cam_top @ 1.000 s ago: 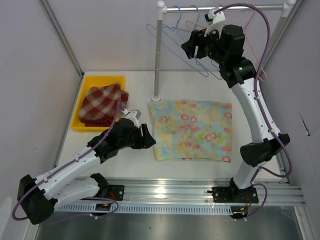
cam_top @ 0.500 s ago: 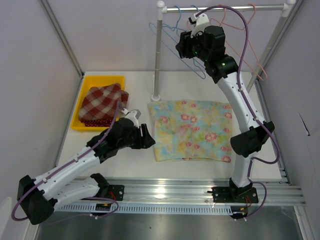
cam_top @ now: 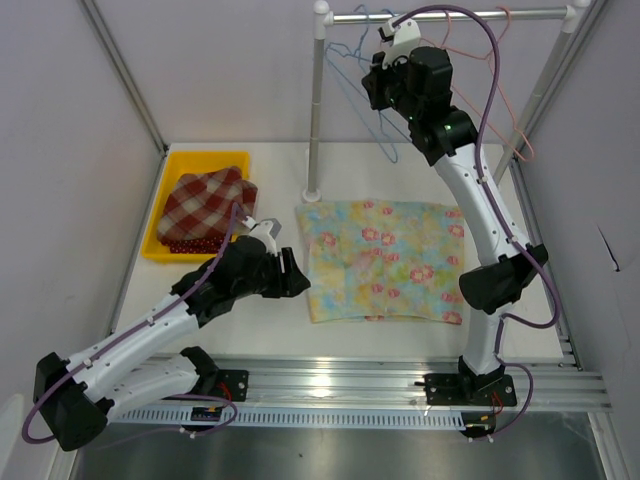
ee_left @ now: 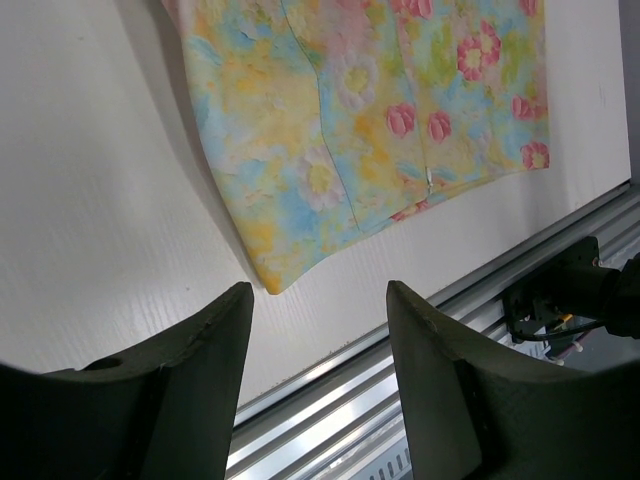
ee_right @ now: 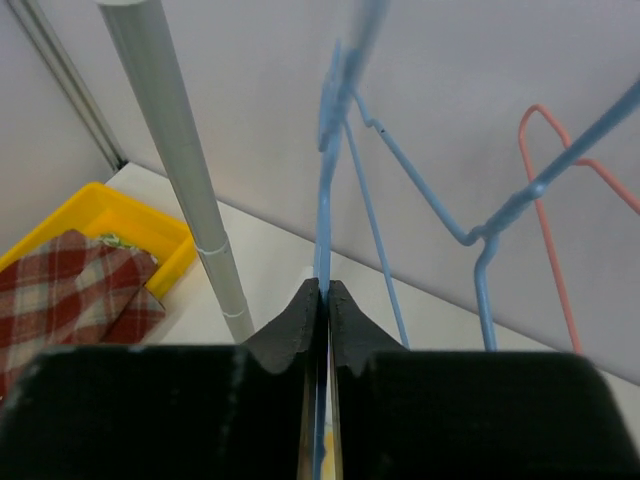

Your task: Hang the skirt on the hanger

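Blue hanger [ee_right: 323, 200] wire is now pinched: your right gripper [ee_right: 322, 298] just closed together on it, up at the rail [cam_top: 450, 15]. Left gripper [ee_left: 318, 305] sits jaws apart by the skirt [cam_top: 385, 260], flat on the table [cam_top: 275, 185], untouched.

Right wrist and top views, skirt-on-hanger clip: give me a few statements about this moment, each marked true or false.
1. The right fingers are shut on the blue hanger. True.
2. The floral skirt hangs from the rail. False: it lies flat on the table.
3. The left fingers are open and hold nothing. True.
4. The yellow bin is empty. False: a red plaid cloth lies in it.
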Motion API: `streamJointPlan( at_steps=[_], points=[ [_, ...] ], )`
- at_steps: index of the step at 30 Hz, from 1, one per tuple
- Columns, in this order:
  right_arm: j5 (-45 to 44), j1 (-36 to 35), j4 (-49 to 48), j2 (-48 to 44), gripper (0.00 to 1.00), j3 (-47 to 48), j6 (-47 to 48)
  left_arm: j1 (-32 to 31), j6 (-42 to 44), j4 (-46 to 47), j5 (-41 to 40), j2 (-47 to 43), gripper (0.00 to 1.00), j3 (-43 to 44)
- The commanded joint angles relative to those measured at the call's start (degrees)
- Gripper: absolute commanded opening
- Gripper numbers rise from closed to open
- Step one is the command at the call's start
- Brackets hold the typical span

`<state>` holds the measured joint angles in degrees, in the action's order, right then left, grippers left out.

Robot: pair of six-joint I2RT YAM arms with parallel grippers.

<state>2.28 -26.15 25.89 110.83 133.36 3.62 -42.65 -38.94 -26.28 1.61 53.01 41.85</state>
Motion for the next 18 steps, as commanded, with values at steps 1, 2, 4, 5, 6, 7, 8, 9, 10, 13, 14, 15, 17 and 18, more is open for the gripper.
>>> streamJointPlan(
  at_steps=[1,2,4,5,6,7,8,9,10,13,14,15,17,18],
  points=[
    [-1.23,-0.30,-1.63,0.27,0.04,3.66,0.51,-0.41,1.23,0.79,-0.11,-1.33,0.62,0.87],
    [-1.40,-0.30,-1.72,0.36,0.02,3.92,0.25,-0.41,1.23,0.79,-0.11,-1.25,0.61,0.87],
    [-1.41,-0.30,-1.98,0.53,0.00,4.54,0.16,-0.41,1.23,0.79,-0.29,-1.42,0.61,0.78],
    [-1.41,-0.30,-2.33,0.44,0.00,4.71,0.07,-0.41,1.23,0.79,-0.29,-1.42,0.62,0.69],
    [-1.67,-0.39,-2.51,0.36,0.00,4.72,-0.01,-0.41,1.32,0.79,-0.11,-1.51,0.62,0.69],
    [-1.76,-0.48,-2.95,0.18,0.00,4.72,-0.10,-0.41,1.32,0.71,-0.20,-1.60,0.62,0.52],
    [-2.02,-0.39,-3.12,-0.08,0.00,4.72,-0.19,-0.41,1.32,0.79,-0.03,-1.60,0.62,0.61],
    [-2.19,-0.39,-3.21,-0.34,0.00,4.63,-0.28,-0.41,1.32,0.79,-0.11,-1.69,0.61,0.43],
    [-2.20,-0.39,-3.47,-0.61,0.00,4.54,-0.36,-0.41,1.41,0.88,-0.29,-1.69,0.62,0.43],
    [-4.74,-0.57,-3.39,-2.36,0.00,3.67,-0.36,-0.41,1.50,0.88,-0.11,-1.60,0.61,0.34],
    [-5.09,-0.65,-2.95,-2.89,0.00,3.14,-0.37,-0.41,1.50,1.06,-0.20,-1.60,0.62,0.17],
    [-5.71,-0.65,-2.95,-4.46,0.00,2.44,-0.45,-0.41,1.58,1.23,-0.03,-1.51,0.62,0.08],
    [-5.54,-0.74,-3.82,-6.49,0.00,-1.68,-1.07,-0.41,1.58,1.76,0.24,-1.34,0.63,-0.09],
    [-5.36,-0.83,-5.05,-7.89,0.00,-4.14,-1.24,-0.41,1.58,2.11,0.33,-1.33,0.63,-0.10]
  ],
)
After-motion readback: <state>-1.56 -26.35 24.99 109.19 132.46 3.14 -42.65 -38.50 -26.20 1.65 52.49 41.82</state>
